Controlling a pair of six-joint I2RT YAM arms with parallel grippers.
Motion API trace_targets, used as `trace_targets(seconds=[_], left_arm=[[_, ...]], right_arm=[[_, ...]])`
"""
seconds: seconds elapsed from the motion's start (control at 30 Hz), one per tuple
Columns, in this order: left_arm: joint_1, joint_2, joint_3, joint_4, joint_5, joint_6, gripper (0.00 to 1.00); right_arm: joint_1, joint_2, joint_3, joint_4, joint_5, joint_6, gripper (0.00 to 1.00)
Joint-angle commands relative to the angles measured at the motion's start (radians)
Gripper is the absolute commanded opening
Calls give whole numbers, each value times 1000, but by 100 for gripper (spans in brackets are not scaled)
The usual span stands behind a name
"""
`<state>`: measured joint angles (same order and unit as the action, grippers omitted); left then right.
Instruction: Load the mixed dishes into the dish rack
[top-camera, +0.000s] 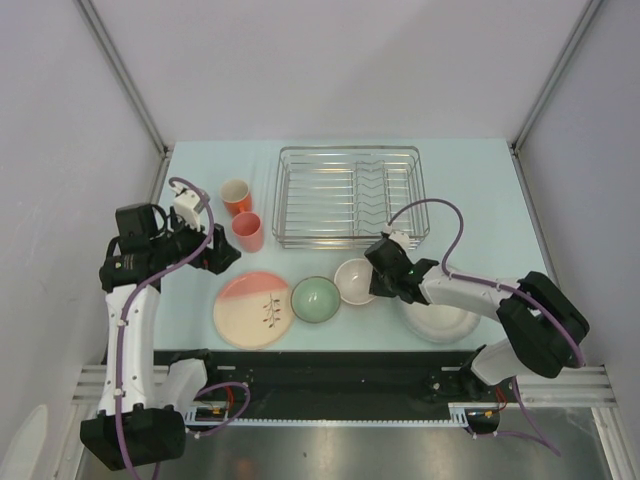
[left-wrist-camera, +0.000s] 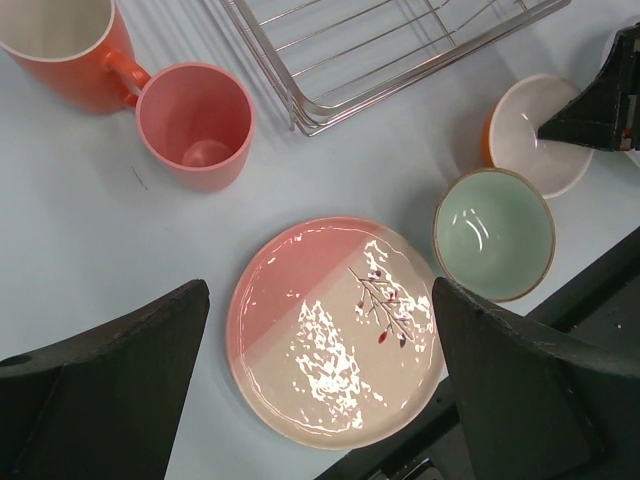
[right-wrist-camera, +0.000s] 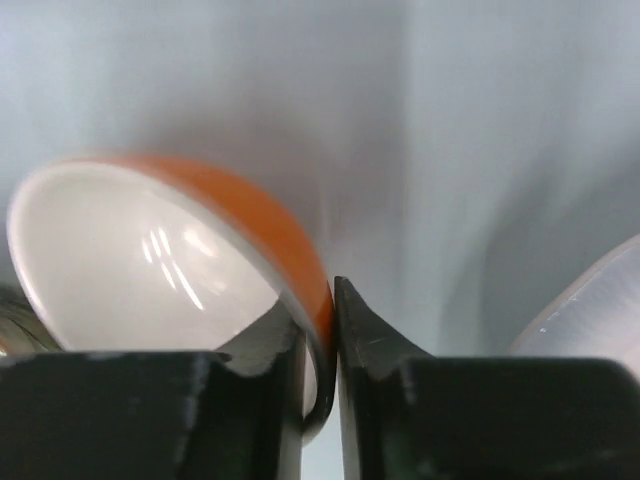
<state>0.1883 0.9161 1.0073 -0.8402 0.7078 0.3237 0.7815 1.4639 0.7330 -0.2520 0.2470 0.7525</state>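
The right gripper (right-wrist-camera: 320, 308) is clenched on the small white-and-orange bowl (right-wrist-camera: 150, 260): in the right wrist view one finger sits inside the white interior and the other presses the orange outer wall, with only the rim's thickness between them. Whether the bowl rests on the table (top-camera: 480, 200) or is raised off it cannot be told. From above, this bowl lies just in front of the dish rack (top-camera: 348, 149), between the pale green bowl (top-camera: 316, 299) on its left and the large white shallow plate (top-camera: 445, 325) on its right. The right arm rises from its base at the near right edge, folds at a dark elbow far out to the right, and stretches its forearm leftward low over the white plate, covering part of it. The left gripper (left-wrist-camera: 318, 300) is spread wide and holds nothing; in its wrist view the two dark fingers frame the cream-and-pink plate (left-wrist-camera: 335, 330) lying flat below, apart from both. The left arm stands nearly upright from its base at the near left, its wrist bent toward the right above the table's left side. Two orange cups stand upright left of the rack, touching each other: the handled cup (left-wrist-camera: 60, 45) farther back and the paler cup (left-wrist-camera: 195, 125) nearer.
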Motion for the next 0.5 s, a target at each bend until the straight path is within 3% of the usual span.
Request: trace_targets(seconds=[0.0,0.07,0.33,0.47], left_arm=[[7,-20,-7,18,1,20,100],[7,-22,-7,21,2,17,100],[7,-13,-10,36,18,6,100],[7,-11,-12,49,22,-3,100]], right_arm=[[41,-26,62,-19,81,-10,11],[65,-48,68,-44,123,-19,0],[180,-187,218,-337,407,-50,0],[200,-221,418,-470,572,-102,0]])
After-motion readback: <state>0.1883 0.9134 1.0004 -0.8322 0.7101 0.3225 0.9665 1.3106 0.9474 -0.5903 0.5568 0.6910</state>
